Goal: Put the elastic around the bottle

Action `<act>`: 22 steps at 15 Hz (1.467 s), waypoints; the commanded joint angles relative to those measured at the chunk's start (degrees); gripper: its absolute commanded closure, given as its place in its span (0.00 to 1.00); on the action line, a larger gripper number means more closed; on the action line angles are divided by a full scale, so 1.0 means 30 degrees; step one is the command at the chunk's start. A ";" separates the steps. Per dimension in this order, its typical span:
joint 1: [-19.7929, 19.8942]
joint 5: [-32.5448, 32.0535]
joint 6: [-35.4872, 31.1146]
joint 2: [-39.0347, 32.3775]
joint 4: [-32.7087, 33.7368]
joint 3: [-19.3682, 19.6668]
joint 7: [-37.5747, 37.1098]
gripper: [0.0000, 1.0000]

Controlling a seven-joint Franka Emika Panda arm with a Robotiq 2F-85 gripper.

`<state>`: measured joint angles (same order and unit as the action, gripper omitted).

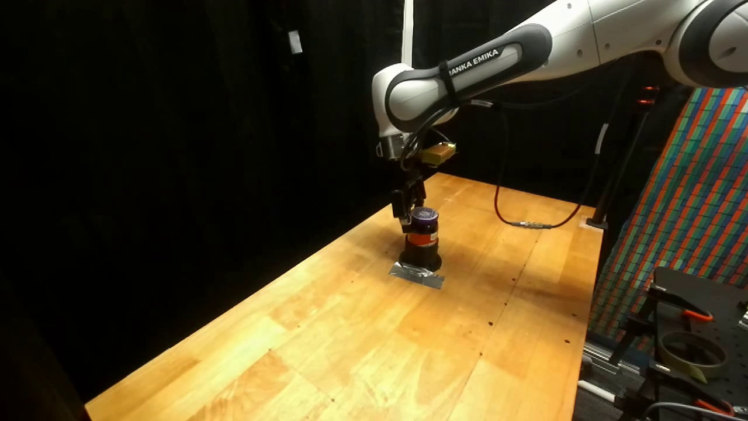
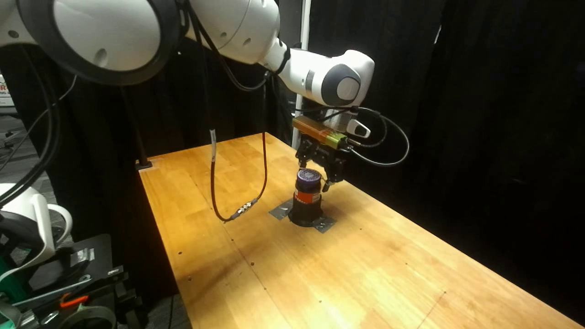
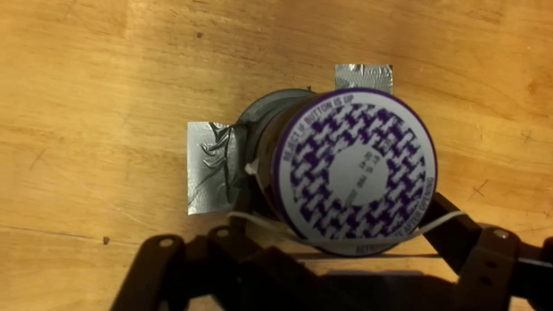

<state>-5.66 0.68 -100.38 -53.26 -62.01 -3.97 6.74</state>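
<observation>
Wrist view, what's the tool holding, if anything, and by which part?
The elastic, stretched across the open tool: it seems hooked by the two ends of its near strand, one at each finger.

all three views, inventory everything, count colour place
bottle: 1, dark and orange, purple-white lid, in holder
elastic: 1, pale, stretched across gripper
holder: 1, black, on table
tape strips: 2+, silver, beside holder
table: 1, light wood, centre
cable: 1+, dark, hanging over table
curtain: count unclear, black, behind table
pole: 1+, white, behind table
panel: 1, multicoloured, beside table
stand: 1+, black, beside table
tape roll: 1+, olive, on stand
tools: 2+, orange, by stand
unidentified object: 1, white, beside table
box: 1, gold, above gripper
arm: 1, white, above table
gripper: 1, black, beside lid, open
</observation>
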 commanded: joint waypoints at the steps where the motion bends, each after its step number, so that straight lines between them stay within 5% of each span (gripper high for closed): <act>1: -0.0785 -0.1195 0.1991 -0.0281 0.1070 0.0522 -0.0845 0.00; 7: -0.1035 -0.2630 0.4399 0.1338 -0.1265 0.0298 0.0504 0.00; 16: -0.0358 -0.3015 -0.2591 0.5813 -0.9270 0.0453 0.0185 0.00; 18: -0.0278 -0.3220 -0.5222 0.6641 -1.1065 0.0482 0.0243 0.25; 22: -0.0345 -0.3873 -1.0794 0.8358 -1.4867 0.0679 -0.0535 0.58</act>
<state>-6.72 -8.51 -121.96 -34.66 -95.45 -2.64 7.49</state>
